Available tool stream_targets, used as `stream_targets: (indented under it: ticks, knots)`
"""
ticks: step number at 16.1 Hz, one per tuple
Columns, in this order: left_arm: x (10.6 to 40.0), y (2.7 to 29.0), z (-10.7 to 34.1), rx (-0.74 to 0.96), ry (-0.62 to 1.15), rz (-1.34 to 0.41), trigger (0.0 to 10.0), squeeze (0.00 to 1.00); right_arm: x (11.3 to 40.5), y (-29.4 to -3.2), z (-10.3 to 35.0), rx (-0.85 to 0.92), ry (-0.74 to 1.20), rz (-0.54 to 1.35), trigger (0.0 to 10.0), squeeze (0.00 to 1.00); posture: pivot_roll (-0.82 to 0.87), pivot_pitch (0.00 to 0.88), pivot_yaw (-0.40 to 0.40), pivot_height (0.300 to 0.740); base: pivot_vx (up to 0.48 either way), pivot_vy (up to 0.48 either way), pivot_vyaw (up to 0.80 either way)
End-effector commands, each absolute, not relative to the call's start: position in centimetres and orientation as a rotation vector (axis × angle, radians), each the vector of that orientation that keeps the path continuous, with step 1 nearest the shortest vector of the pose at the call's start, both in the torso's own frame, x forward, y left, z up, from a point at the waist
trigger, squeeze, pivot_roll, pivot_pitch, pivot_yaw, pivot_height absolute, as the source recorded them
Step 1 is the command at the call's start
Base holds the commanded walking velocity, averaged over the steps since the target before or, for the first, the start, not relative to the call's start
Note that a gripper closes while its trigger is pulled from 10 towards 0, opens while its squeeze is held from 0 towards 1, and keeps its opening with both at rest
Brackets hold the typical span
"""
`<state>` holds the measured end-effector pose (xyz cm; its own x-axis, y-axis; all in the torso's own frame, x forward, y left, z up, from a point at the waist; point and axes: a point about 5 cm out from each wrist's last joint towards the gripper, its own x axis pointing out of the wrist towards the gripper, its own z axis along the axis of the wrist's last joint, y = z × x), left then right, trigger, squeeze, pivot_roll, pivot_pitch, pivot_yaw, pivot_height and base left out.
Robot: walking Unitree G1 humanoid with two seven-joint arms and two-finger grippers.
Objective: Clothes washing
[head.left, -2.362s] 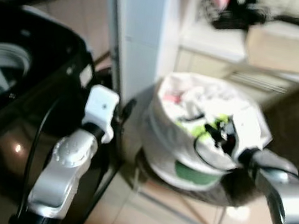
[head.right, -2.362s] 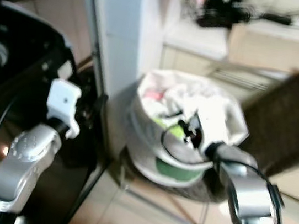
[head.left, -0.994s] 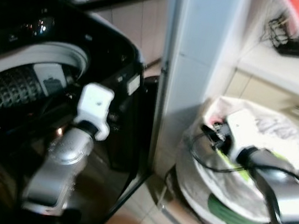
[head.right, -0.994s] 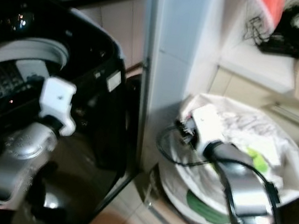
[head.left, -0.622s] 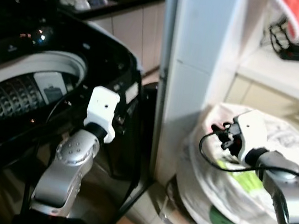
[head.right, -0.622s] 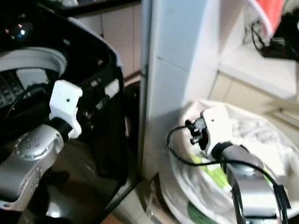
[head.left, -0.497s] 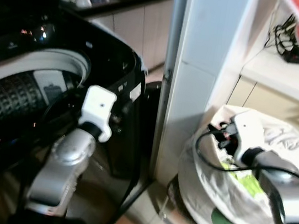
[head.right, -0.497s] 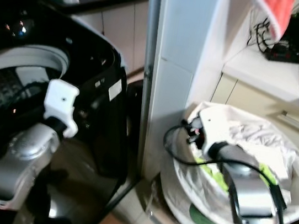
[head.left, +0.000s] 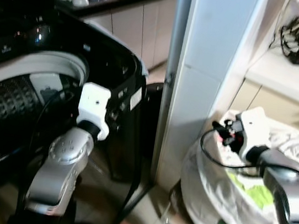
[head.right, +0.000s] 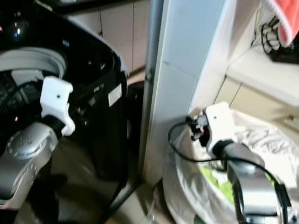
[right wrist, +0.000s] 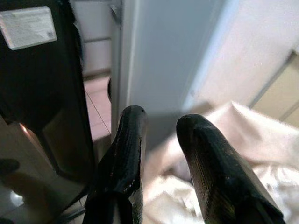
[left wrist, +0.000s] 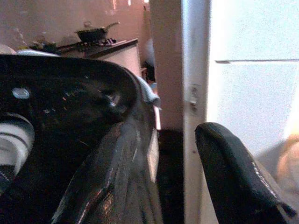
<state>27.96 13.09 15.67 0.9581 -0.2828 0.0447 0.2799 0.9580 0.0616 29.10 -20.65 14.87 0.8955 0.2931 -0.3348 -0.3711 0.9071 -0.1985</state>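
Crumpled white and lime-green clothes (head.left: 265,178) fill a round white laundry basket (head.left: 210,198) on a stand with metal legs beside a white pillar (head.left: 211,70), right of the open black top-loading washing machine (head.left: 38,74). The right gripper (right wrist: 161,121), its fingers slightly parted and empty, hovers over the basket's left rim; it should drop deep into the heap before pinching. The left gripper (left wrist: 163,140), spread wide, waits by the washer's rim.
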Motion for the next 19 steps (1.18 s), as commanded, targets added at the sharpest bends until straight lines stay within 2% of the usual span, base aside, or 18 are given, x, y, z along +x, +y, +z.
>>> stream_targets:
  ticks: [1,2,3,5,6,8,17,19]
  knots:
    - [27.9,12.8,15.5,0.068,-0.047,-0.306,10.0,0.0,29.4,-21.7,15.5,-0.249,0.305,0.314,10.0,0.48,-0.07,0.001,0.051,0.74,0.0,0.0,0.0]
    - [27.9,12.7,15.5,0.069,-0.047,-0.316,10.0,0.0,29.4,-22.0,15.5,-0.257,0.306,0.313,10.0,0.48,-0.07,0.001,0.051,0.74,0.0,0.0,0.0]
    - [27.8,12.6,15.6,0.072,-0.051,-0.325,10.0,0.0,29.5,-22.4,15.6,-0.26,0.307,0.311,10.0,1.0,-0.07,0.001,0.051,0.74,0.0,0.0,0.0]
    - [27.8,12.5,15.6,0.068,-0.055,-0.342,10.0,0.0,29.6,-23.5,15.6,-0.276,0.346,0.298,10.0,1.0,-0.07,0.0,0.051,0.74,0.0,0.0,0.0]
    - [27.7,12.4,15.6,0.07,-0.054,-0.352,10.0,0.0,29.1,-25.0,14.7,-0.289,0.485,0.289,10.0,1.0,-0.07,0.0,0.051,0.74,0.0,0.0,0.0]
    - [27.6,12.3,15.6,0.07,-0.05,-0.373,10.0,0.0,28.5,-26.5,13.5,-0.284,0.609,0.247,10.0,1.0,-0.07,0.002,0.052,0.74,0.0,0.0,0.0]
    - [27.5,12.1,15.4,0.081,-0.03,-0.39,10.0,0.0,28.7,-28.9,12.4,-0.294,0.662,0.126,10.0,1.0,-0.07,0.002,0.053,0.74,0.0,0.0,0.0]
    - [27.3,11.7,15.4,0.072,-0.03,-0.437,10.0,0.0,28.6,-29.1,11.9,-0.267,0.687,0.113,10.0,1.0,-0.07,0.001,0.055,0.74,0.0,0.0,0.0]
